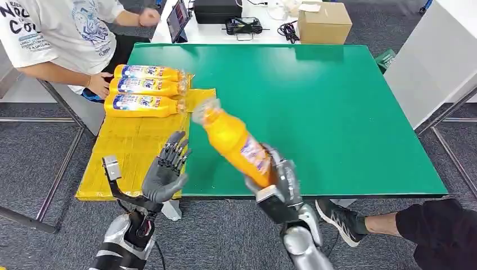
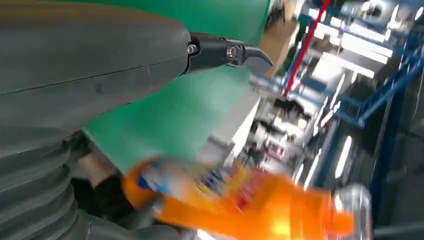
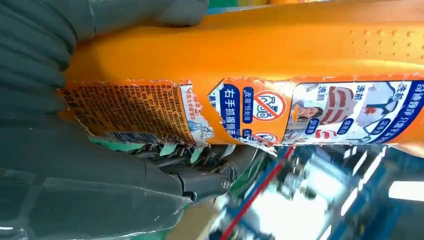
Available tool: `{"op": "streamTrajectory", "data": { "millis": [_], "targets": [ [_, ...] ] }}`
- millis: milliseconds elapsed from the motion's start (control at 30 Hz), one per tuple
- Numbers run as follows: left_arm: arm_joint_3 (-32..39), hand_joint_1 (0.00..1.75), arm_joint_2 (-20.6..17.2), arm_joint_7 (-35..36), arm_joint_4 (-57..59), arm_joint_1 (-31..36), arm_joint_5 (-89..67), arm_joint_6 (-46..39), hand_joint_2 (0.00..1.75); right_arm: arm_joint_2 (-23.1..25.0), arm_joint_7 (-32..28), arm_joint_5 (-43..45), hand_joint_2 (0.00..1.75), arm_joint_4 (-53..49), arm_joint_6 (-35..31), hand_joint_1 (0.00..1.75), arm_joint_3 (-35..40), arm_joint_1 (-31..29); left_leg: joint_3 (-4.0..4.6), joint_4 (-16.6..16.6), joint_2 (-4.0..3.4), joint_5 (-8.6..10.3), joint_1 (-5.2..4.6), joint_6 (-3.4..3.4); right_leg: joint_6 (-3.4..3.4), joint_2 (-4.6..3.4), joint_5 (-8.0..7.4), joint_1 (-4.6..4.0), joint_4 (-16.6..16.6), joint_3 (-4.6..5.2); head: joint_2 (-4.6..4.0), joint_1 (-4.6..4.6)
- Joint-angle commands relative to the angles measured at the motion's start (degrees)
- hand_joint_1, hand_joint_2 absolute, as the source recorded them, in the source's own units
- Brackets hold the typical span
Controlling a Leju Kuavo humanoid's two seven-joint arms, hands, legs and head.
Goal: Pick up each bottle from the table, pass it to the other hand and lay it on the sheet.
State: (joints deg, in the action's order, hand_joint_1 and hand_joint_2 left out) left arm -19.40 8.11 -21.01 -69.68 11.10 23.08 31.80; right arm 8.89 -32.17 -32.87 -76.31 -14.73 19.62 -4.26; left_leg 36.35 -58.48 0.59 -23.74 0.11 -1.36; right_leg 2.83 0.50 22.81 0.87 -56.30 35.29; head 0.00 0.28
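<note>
My right hand (image 1: 281,180) grips an orange bottle (image 1: 233,140) by its lower end, lifted above the green table (image 1: 337,112) and tilted with its clear cap toward the upper left. The same bottle (image 3: 280,75) runs along that hand's fingers in the right wrist view, its torn label facing the camera. My left hand (image 1: 167,169) is held up with fingers spread, empty, just left of the bottle and apart from it. The bottle (image 2: 240,200) appears blurred beyond the thumb in the left wrist view. Three orange bottles (image 1: 147,89) lie side by side on the yellow sheet (image 1: 132,152).
A person in a white shirt (image 1: 62,34) sits at the table's far left, one hand (image 1: 100,84) beside the laid bottles. A cardboard box (image 1: 324,22), tablet (image 1: 178,21) and black devices sit on the white desk behind. Someone's shoe (image 1: 340,216) is under the near right edge.
</note>
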Motion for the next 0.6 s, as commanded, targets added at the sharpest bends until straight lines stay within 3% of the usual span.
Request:
{"op": "streamTrajectory", "data": {
  "millis": [33, 133, 167, 200, 400, 467, 500, 600],
  "targets": [
    [-6.9, 0.0, -4.6, 0.1, 2.0, 2.4, 0.8, 1.3, 1.75, 1.3, -1.0, 0.4, 1.75, 12.3, -0.8, 1.61, 7.2, -4.0, -0.35, 0.1, -0.22, -0.12, 0.04, 0.07, -0.11, -0.21, 0.05, -0.04, 0.1, -0.29, 0.0, -0.02],
    [-6.9, 0.0, -4.5, 0.1, 2.0, 2.4, 0.8, 1.3, 1.75, 1.2, -1.0, 0.4, 1.75, 12.3, -0.8, 1.61, 7.1, -4.0, -0.27, 0.1, -0.1, -0.08, 0.03, 0.07, -0.1, -0.09, 0.04, -0.04, 0.1, -0.26, 0.0, 0.0],
    [-6.9, 0.0, -4.6, 0.1, 2.0, 2.4, 0.8, 1.3, 1.75, 1.1, -1.0, 0.4, 1.75, 12.3, -0.7, 1.61, 7.0, -4.1, -0.63, 0.1, -0.2, -0.23, 0.08, 0.13, -0.2, -0.18, 0.15, -0.09, 0.1, -0.61, 0.0, 0.0],
    [-6.9, 0.0, -4.6, 0.1, 2.0, 2.4, 0.8, 1.3, 1.75, 1.1, -1.0, 0.4, 1.75, 12.3, -0.7, 1.61, 7.0, -4.1, -0.22, 0.0, -0.1, -0.07, 0.02, 0.06, -0.09, -0.1, 0.03, -0.02, 0.1, -0.21, 0.0, 0.0],
    [-6.9, 0.0, -4.6, 0.1, 2.0, 2.4, 0.8, 1.3, 1.75, 1.1, -1.0, 0.4, 1.75, 12.3, -0.7, 1.61, 7.0, -4.1, -0.47, 0.0, -0.2, -0.19, 0.06, 0.11, -0.17, -0.2, 0.11, -0.06, 0.1, -0.44, 0.0, 0.0],
    [-6.9, 0.0, -4.6, 0.1, 2.0, 2.4, 0.8, 1.3, 1.75, 1.1, -1.0, 0.4, 1.75, 12.3, -0.7, 1.61, 7.0, -4.1, -0.09, 0.0, -0.04, -0.02, -0.01, 0.04, -0.06, -0.04, 0.0, 0.01, 0.1, -0.09, 0.0, 0.0],
    [-6.9, 0.0, -4.6, 0.1, 2.0, 2.4, 0.8, 1.3, 1.75, 1.1, -1.0, 0.4, 1.75, 12.3, -0.7, 1.61, 7.0, -4.1, -0.37, 0.0, -0.13, -0.15, 0.04, 0.1, -0.15, -0.12, 0.1, -0.04, 0.1, -0.35, 0.0, 0.0],
    [-6.9, 0.0, -4.6, 0.1, 2.0, 2.4, 0.8, 1.3, 1.75, 1.1, -1.0, 0.4, 1.75, 12.3, -0.7, 1.61, 7.0, -4.1, -0.13, 0.0, -0.07, -0.04, 0.0, 0.04, -0.07, -0.07, 0.02, 0.0, 0.1, -0.11, 0.0, 0.0]
  ]
}}
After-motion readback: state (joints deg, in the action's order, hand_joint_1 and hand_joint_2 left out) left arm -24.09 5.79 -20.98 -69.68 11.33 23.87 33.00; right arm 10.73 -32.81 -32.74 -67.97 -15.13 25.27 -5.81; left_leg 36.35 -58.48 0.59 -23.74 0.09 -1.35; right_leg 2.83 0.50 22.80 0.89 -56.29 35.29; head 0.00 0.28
